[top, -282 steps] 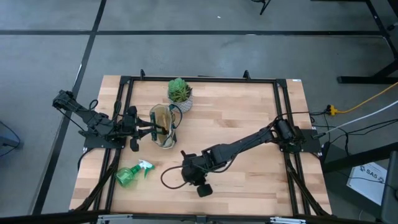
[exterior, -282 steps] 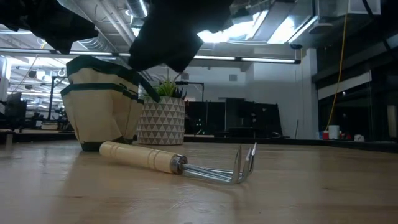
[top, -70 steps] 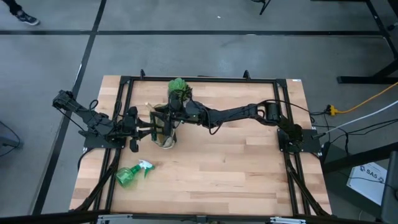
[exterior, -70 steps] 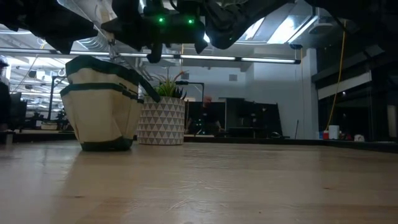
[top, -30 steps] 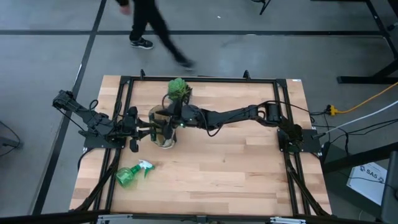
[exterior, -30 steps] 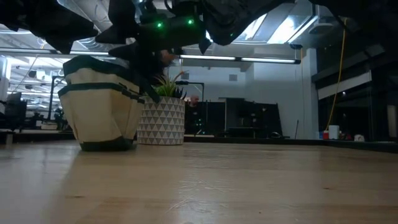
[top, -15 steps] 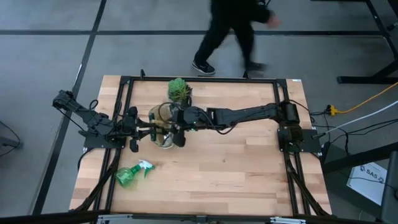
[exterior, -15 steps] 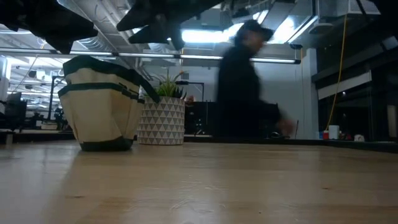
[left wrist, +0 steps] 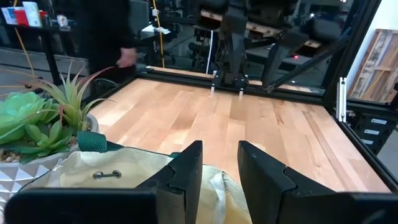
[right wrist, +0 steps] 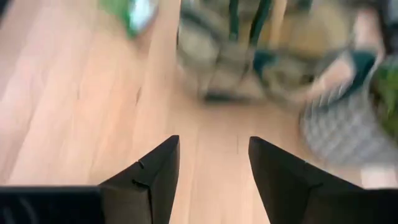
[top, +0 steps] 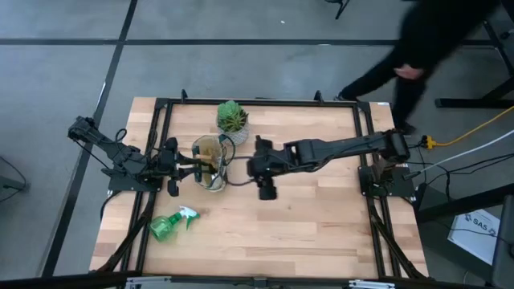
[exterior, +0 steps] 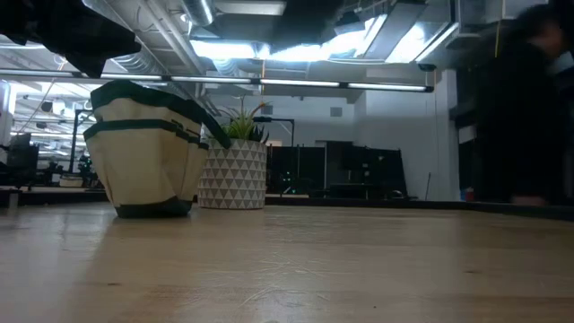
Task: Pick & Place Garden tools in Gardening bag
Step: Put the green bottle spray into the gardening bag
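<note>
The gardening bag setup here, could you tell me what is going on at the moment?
The left gripper hovers part open and empty over the gardening bag. The right gripper hangs open and empty over the table beside the bag. The green spray bottle lies on the table, not yet packed. A person walks past behind.

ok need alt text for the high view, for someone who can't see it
Overhead view of a wooden table: the left gripper hovers part open and empty over a cream gardening bag, while the right gripper hangs open and empty to the bag's right. A potted plant stands behind the bag, a green spray bottle lies nearer the front, and a person walks past.
</note>
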`<act>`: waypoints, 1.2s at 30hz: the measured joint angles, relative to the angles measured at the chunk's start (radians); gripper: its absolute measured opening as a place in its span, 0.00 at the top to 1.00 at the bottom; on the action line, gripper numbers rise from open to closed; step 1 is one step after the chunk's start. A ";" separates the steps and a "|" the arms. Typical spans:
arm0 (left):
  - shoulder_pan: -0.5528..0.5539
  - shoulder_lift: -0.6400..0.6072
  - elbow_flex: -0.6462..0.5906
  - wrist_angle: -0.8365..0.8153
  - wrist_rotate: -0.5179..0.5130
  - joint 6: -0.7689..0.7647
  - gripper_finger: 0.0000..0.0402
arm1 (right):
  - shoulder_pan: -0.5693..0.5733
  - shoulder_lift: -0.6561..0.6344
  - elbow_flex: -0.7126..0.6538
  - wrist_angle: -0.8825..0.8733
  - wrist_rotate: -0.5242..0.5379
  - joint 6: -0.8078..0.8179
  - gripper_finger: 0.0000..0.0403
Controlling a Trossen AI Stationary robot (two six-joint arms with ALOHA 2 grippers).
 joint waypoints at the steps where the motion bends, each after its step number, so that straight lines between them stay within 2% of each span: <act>1: 0.000 0.000 0.000 0.000 0.000 0.000 0.76 | 0.005 -0.008 0.000 -0.056 -0.009 0.001 0.52; 7: 0.000 0.000 0.000 0.000 0.000 0.000 0.76 | 0.044 -0.035 -0.073 -0.175 -0.088 0.036 0.52; 14: 0.000 0.000 0.000 0.000 0.000 0.000 0.76 | 0.099 -0.052 -0.237 -0.204 -0.109 0.040 0.52; 19: 0.000 0.000 0.000 0.000 0.000 0.000 0.76 | 0.119 -0.084 -0.390 -0.171 -0.109 0.134 0.52; 23: 0.000 0.000 0.000 0.001 0.000 0.000 0.76 | 0.138 -0.146 -0.564 -0.038 -0.093 0.206 0.52; 28: 0.000 0.000 0.000 0.000 0.000 0.000 0.76 | 0.164 -0.243 -0.781 0.218 -0.093 0.313 0.52; 36: 0.000 0.000 0.000 0.000 0.000 0.000 0.76 | 0.199 -0.323 -1.051 0.762 -0.090 0.359 0.52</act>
